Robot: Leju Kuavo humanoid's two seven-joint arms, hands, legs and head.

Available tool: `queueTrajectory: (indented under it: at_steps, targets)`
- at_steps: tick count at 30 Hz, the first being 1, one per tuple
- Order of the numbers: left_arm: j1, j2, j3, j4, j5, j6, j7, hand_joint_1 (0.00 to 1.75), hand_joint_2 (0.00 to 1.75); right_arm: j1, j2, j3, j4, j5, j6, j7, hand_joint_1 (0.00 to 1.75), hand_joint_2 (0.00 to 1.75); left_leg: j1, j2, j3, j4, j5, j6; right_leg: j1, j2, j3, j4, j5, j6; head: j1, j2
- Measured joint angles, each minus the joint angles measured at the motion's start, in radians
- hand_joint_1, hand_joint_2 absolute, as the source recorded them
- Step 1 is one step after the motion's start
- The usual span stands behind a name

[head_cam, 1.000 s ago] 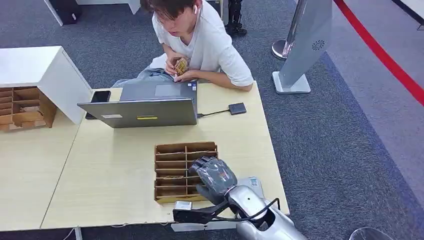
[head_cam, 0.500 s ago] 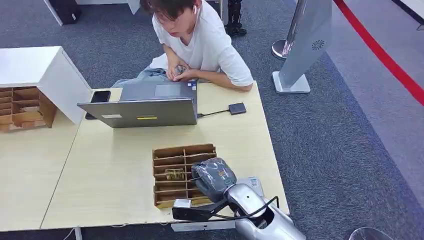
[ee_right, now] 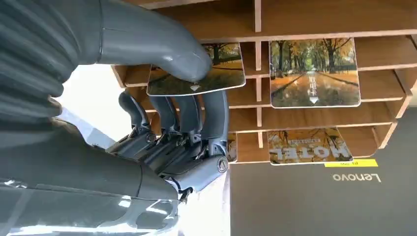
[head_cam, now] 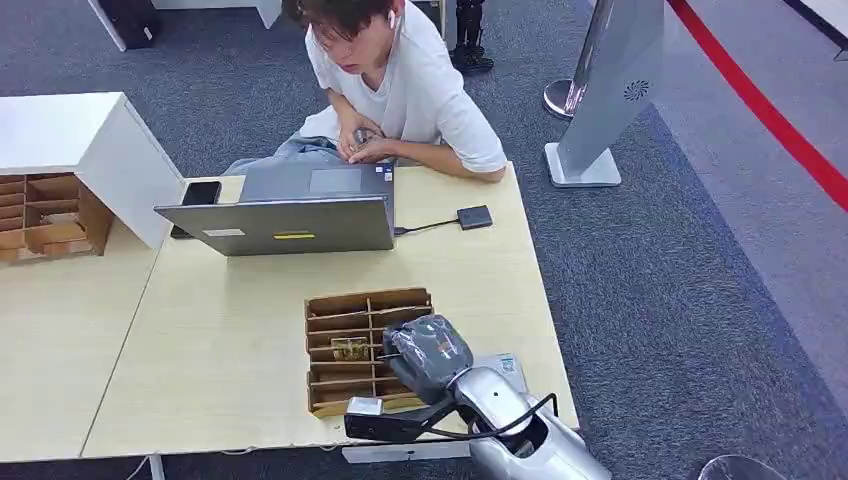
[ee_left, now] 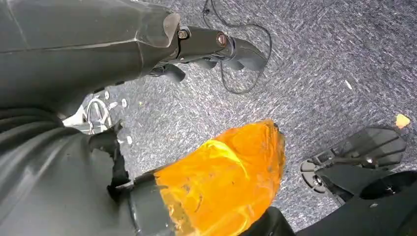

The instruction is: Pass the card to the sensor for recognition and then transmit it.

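Right wrist view, right robot hand [ee_right: 162,123] pinching card [ee_right: 206,73] at wooden rack [ee_right: 305,22], left unclear.

Pale wood-grain tabletop [head_cam: 220,340]; brown slotted wooden card rack [head_cam: 345,303]; thin plastic card [ee_right: 219,73] printed with golden autumn trees; silver-grey laptop [head_cam: 290,225]; blue-grey speckled carpet floor [head_cam: 680,300].

autumn-print card [ee_right: 206,73] pinched, half inside wooden rack [ee_right: 314,19].
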Motion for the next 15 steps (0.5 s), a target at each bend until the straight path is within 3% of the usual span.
queueTrajectory:
  at_steps: [15]
  targets:
    - [0.004, 0.000, 0.031, 0.000, 0.013, 0.009, -0.009, 0.00, 0.00, 0.008, -0.017, -0.006, -0.187, 0.030, -0.047, 0.000, 1.48, 1.75, 0.000, 0.000, 0.000, 0.000, 0.000, 0.000, 0.000, 0.000, 0.000, 0.000, 0.000, 0.000, 0.000, 0.000]
